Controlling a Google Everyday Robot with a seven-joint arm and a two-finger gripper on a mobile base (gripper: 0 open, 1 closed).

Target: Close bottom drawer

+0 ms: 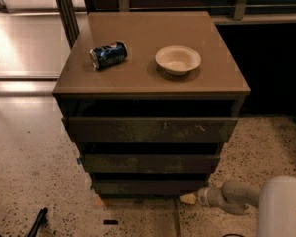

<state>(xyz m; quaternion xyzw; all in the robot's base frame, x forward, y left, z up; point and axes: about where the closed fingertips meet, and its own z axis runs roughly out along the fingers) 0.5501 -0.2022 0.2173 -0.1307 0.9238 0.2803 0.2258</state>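
**Grey-brown drawer front, pale gripper tip at its right end**

On the top of the brown, square-topped three-drawer cabinet [138, 80], toward its left side, a blue drink can [108, 56] lies on its side. Toward the right of the cabinet top, a shallow cream bowl [178, 59] stands upright. Neither has a part in this step.

Lowest in the cabinet's face is the bottom drawer [148, 186], a plain, flat, handleless dark grey-brown front under the middle drawer [150, 163]. A dark band above it suggests it is not fully home, though how far out it stands is hard to judge from this high view.

At the cabinet's lower right corner, the robot's gripper [189, 198], a pale tip on a grey wrist, points left at the right end of that front. It is touching or just beside it; I cannot tell which, but the gripper is open.

The push should probably run straight into the cabinet, along the drawer's travel. Pressing near one end may skew the tray and bind it, so contact nearer the middle of the front looks safer. Keep low, clear of the middle drawer, and press steadily so the cabinet does not jolt and roll the drink can.
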